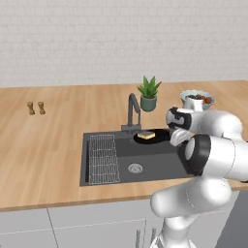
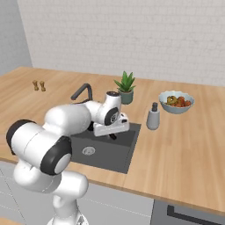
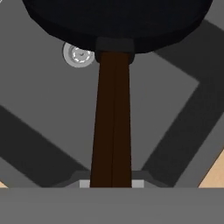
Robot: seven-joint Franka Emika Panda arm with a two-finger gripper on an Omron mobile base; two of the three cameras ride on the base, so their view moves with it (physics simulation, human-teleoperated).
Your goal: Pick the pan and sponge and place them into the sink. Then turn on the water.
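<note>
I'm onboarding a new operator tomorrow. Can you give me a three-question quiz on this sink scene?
1. True or false: the sponge lies on the pan.
2. What does the gripper clamp?
A. faucet
B. pan handle
C. soap dispenser
3. Fill in: the pan hangs above the ____.

Key:
1. True
2. B, the pan handle
3. sink
</note>
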